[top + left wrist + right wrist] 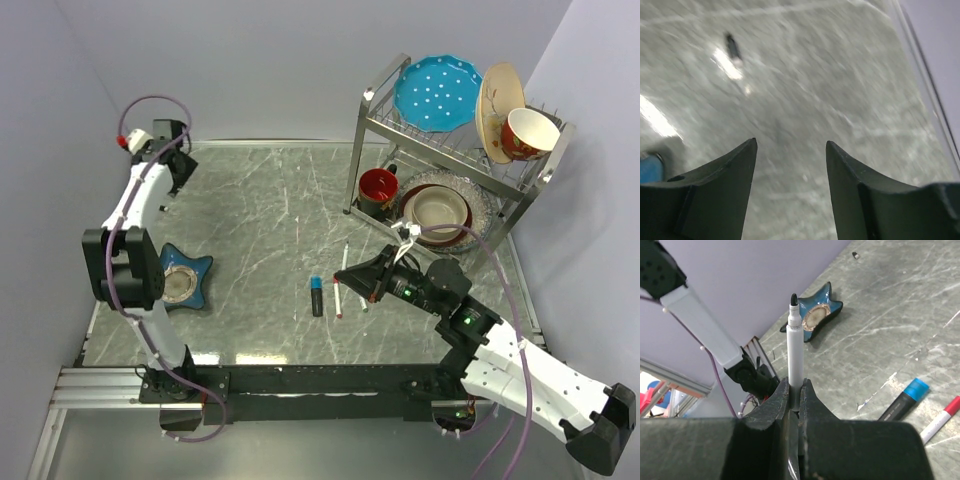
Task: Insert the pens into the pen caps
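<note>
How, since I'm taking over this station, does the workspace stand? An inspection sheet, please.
Surface: grey marbled table, some glare.
Job's things: black-tipped white pen upright in the right pincer; blue-tipped black marker, red-ended white pen and another thin pen lying mid-table; caps not made out.
Clutter: blue star dish; loaded dish rack at far right.
Pincers: left pincer open, empty; right pincer shut on the pen.
Cables: purple cables along both arms.
Surroundings: plain walls.

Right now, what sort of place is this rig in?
Probably a robot test cell staged as a kitchen counter: plain walls box in a marble-look table, a dish rack holds plates and bowls, and the left arm and right arm are bolted at its near edge.
</note>
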Robot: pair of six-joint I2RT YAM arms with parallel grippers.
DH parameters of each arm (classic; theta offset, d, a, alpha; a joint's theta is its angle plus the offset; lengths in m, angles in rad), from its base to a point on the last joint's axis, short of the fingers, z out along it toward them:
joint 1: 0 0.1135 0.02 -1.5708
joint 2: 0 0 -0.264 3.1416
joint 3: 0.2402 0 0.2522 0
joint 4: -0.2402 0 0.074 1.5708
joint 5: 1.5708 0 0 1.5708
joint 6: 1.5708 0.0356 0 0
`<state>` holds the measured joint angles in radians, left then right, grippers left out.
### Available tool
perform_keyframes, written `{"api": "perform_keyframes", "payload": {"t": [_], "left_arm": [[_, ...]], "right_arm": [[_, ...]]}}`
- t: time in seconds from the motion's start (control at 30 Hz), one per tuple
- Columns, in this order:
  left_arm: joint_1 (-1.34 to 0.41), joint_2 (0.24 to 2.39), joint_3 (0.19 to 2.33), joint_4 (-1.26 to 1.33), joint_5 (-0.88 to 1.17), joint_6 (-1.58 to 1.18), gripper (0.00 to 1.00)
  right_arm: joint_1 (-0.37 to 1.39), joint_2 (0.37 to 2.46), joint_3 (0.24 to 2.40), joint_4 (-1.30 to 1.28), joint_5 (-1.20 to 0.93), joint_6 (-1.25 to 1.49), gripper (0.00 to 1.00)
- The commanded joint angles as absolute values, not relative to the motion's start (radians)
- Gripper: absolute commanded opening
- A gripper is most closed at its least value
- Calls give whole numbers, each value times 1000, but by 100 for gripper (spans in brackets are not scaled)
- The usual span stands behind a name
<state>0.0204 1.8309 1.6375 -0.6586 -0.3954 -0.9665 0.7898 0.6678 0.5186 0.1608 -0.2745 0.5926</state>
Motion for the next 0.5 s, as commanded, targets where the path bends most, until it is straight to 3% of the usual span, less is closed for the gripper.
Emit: {"api": "perform_keyframes", "payload": {"t": [0.0,0.17,0.3,0.47], "left_arm": [[120,1900,1710,-692,-391,-922,62],[149,1995,1762,-618,-405,-770,62],[193,2060,1812,-589,-252,-614,64],[207,2082,1787,-476,-203,-433,61]], "right_arm": [[798,681,518,186,-279,569,0],[798,690,520,187,-285,566,0],[799,678,517,178,-272,558,0],[798,666,517,172,-258,557,0]]}}
